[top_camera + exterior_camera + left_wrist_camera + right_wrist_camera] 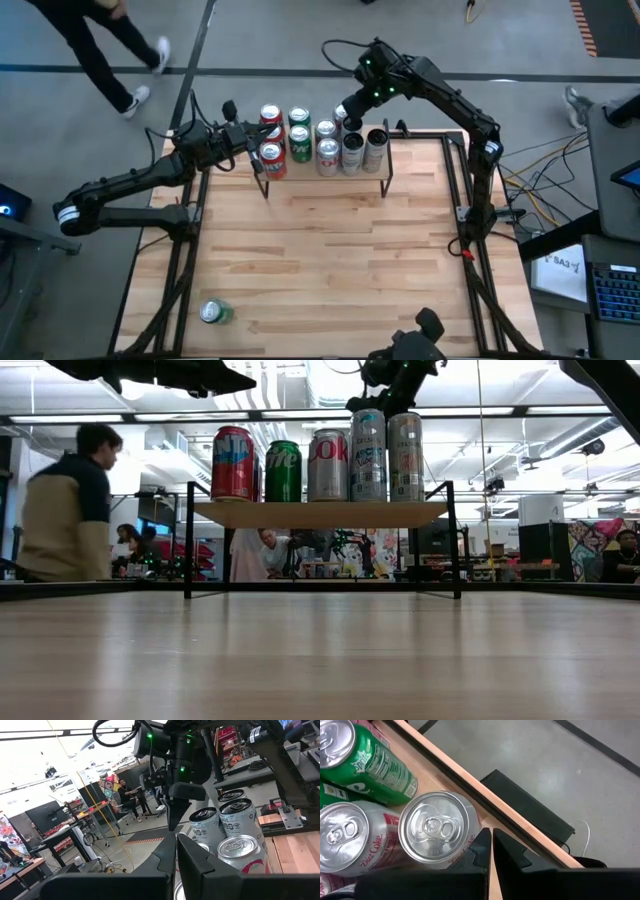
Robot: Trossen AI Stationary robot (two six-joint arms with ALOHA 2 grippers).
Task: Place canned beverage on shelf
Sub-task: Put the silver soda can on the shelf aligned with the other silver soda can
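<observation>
On the table's near left corner I see one green can (215, 313) standing off the shelf (325, 178); both claws closed, empty, up by shelf. I'd send left gripper (229, 108), open wide, grab mid-body

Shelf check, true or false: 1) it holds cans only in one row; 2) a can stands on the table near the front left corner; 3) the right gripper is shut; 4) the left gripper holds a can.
1) False: the shelf carries three rows of upright cans.
2) True: a green can stands upright on the table, far from the shelf.
3) True: the right gripper, above the shelf's back edge, is shut on nothing.
4) False: the left gripper, at the shelf's left end, is shut and holds nothing.
</observation>
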